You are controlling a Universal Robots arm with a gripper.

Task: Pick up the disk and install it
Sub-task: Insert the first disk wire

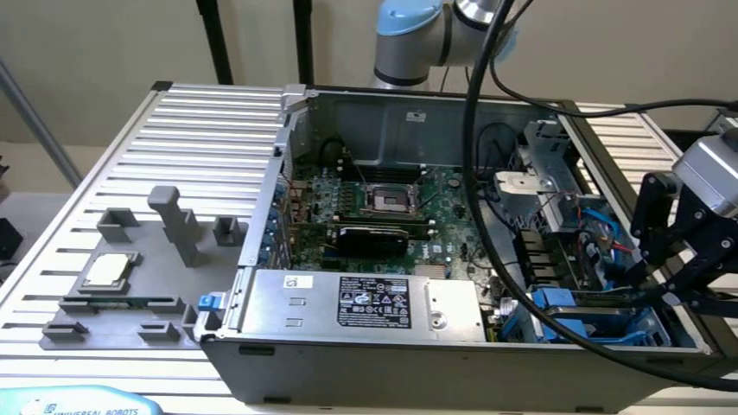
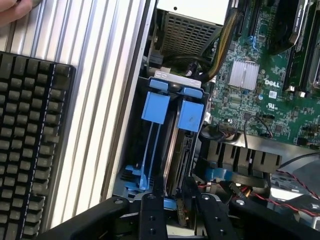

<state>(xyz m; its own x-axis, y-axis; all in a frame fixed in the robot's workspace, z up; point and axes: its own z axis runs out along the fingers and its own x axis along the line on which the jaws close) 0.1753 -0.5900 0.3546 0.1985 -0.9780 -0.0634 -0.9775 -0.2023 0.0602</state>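
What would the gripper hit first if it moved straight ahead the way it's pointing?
Most likely the disk in its blue frame, standing on edge in the drive bay right ahead of the gripper. Depth is unclear; it may already touch it.

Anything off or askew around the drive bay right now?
Nothing clearly damaged or spilled. The disk stands on edge in the bay at the gripper; its blue tab sits slightly off level with the neighbouring tab.

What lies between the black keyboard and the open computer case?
Bare ribbed metal tabletop, nothing on it, between the keyboard and the case wall, as the wrist view shows.
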